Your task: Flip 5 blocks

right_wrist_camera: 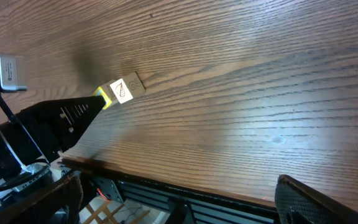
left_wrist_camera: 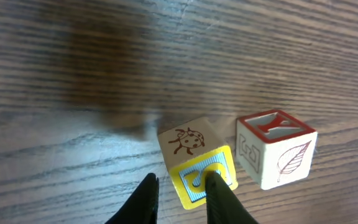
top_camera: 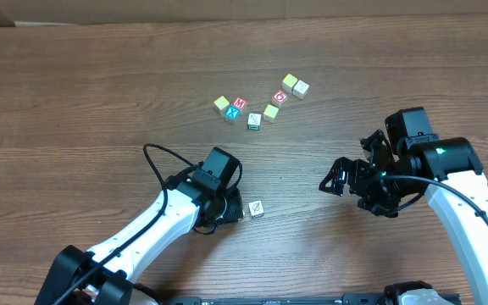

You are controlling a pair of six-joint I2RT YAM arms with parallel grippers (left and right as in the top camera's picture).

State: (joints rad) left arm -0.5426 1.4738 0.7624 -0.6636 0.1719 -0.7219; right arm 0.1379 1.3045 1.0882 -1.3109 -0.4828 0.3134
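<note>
In the left wrist view, a block (left_wrist_camera: 194,163) with a ladybug side and a yellow S face sits tilted on the wood. Beside it on the right is a red-framed block (left_wrist_camera: 277,149) with a leaf drawing. My left gripper (left_wrist_camera: 181,177) is narrowly open, with one fingertip (left_wrist_camera: 215,186) resting on the yellow face and the other finger off to the block's left. From overhead, the left gripper (top_camera: 232,207) covers the yellow block, and the leaf block (top_camera: 257,208) lies just right of it. My right gripper (top_camera: 346,180) hangs wide open and empty, well to the right.
Several more blocks (top_camera: 257,103) lie in a loose cluster farther back at the table's middle. The right wrist view shows the table's front edge (right_wrist_camera: 185,186) below the right gripper (right_wrist_camera: 173,186), with the leaf block (right_wrist_camera: 124,90) and the left arm (right_wrist_camera: 61,118) at the left.
</note>
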